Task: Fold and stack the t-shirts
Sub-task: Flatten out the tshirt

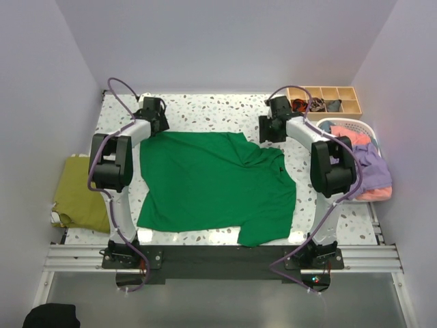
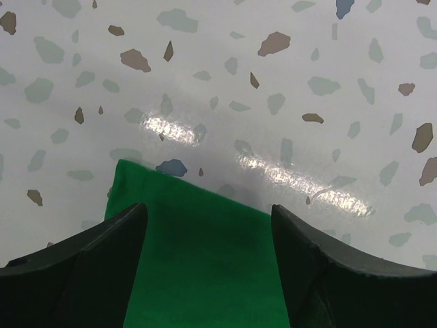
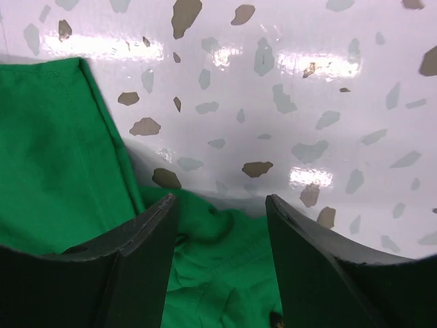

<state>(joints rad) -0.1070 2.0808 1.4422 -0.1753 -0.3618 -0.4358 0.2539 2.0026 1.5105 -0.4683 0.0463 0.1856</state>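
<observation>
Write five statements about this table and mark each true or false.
1. The green shirt lies spread on the table. True.
2. The left tool is shut on the shirt. False: its jaws stand open over the cloth.
3. An olive shirt lies left of the green one. True.
4. The basket is empty. False: it holds pink and lavender clothes.
5. The right tool is at the shirt's near hem. False: it is at the far edge.
</observation>
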